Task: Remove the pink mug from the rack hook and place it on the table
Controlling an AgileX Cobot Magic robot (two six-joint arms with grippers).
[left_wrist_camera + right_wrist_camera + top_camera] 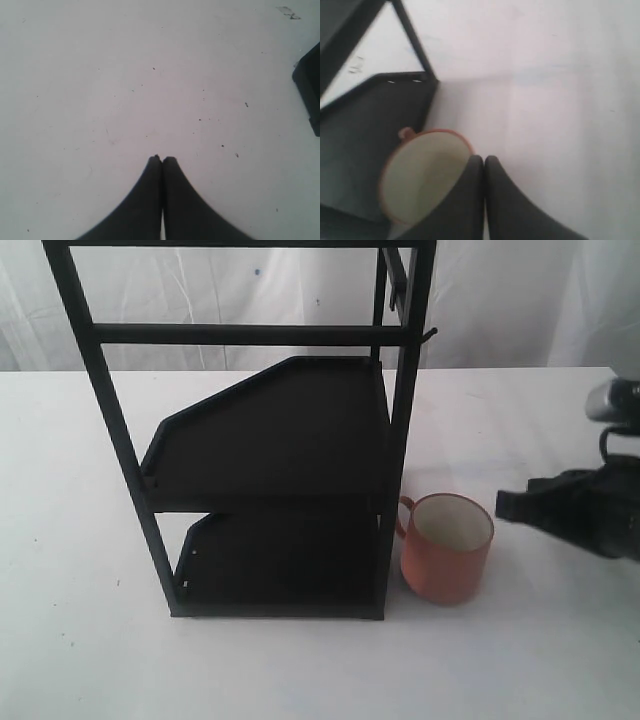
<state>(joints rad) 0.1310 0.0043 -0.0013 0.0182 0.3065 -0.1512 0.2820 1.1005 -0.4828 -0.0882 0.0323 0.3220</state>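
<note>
The pink mug (447, 548) stands upright on the white table (80, 490), just right of the black rack (270, 430), with its handle toward the rack's post. Its cream inside shows in the right wrist view (420, 175). High on the rack's right post, the rack hook (430, 336) is bare. My right gripper (503, 505) hovers just right of the mug's rim, apart from it. Seen from its own wrist, the right gripper (484, 159) is shut on nothing. My left gripper (162, 159) is shut over bare table and is out of the exterior view.
The rack has two black tray shelves (275, 540), one above the other. White curtain (520, 300) hangs behind the table. A dark object (309, 87) cuts into one edge of the left wrist view. The rack's frame bar (415, 42) runs close to the mug.
</note>
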